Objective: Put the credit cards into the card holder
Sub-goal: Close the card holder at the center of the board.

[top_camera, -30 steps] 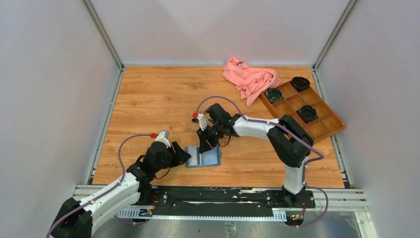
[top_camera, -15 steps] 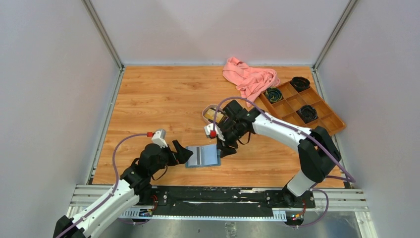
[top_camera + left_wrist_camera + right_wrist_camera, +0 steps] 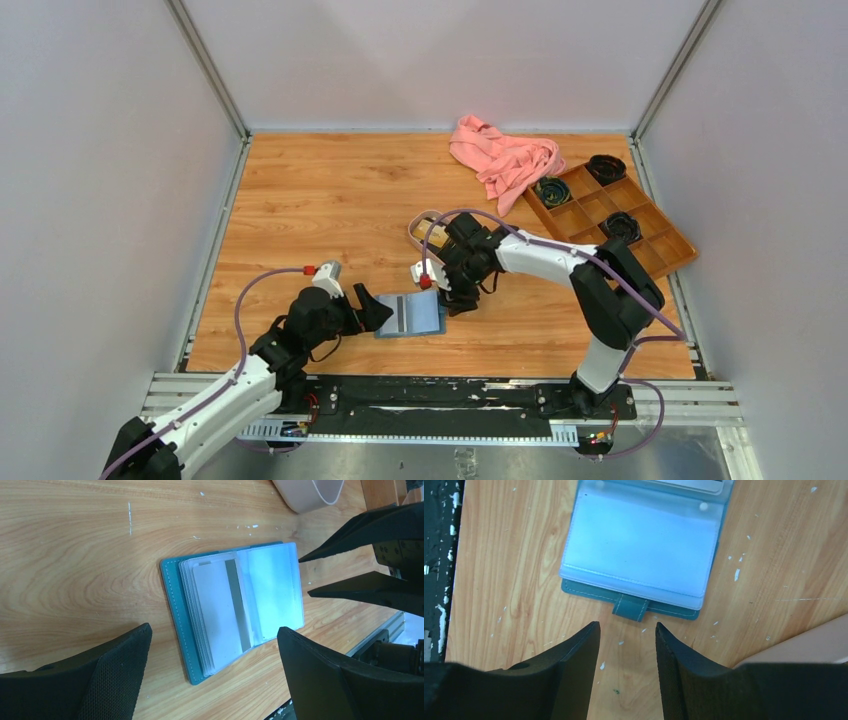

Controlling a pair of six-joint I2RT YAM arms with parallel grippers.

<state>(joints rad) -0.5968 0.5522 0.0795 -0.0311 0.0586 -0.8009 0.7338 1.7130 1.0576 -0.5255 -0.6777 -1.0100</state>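
Observation:
The teal-blue card holder (image 3: 410, 315) lies open and flat on the wooden table near its front edge. A white-grey credit card (image 3: 216, 611) with a grey stripe sits in a clear sleeve on the holder's (image 3: 175, 605) left half. My left gripper (image 3: 371, 309) is open just left of the holder, its wide jaws (image 3: 214, 630) low over the table and holding nothing. My right gripper (image 3: 455, 300) is open just right of the holder. Its fingertips (image 3: 627, 626) point at the snap tab (image 3: 630, 608) and hold nothing. No other credit cards show clearly.
An oval pinkish-rimmed tray (image 3: 424, 231) with something tan in it lies behind the right arm, and its rim (image 3: 809, 645) is close to the right gripper. A pink cloth (image 3: 505, 160) and a brown compartmented box (image 3: 655, 250) are at the back right.
The right gripper moved off the holder to its right side and opened. The left gripper opened wide beside the holder's left edge. The holder stays flat and open.

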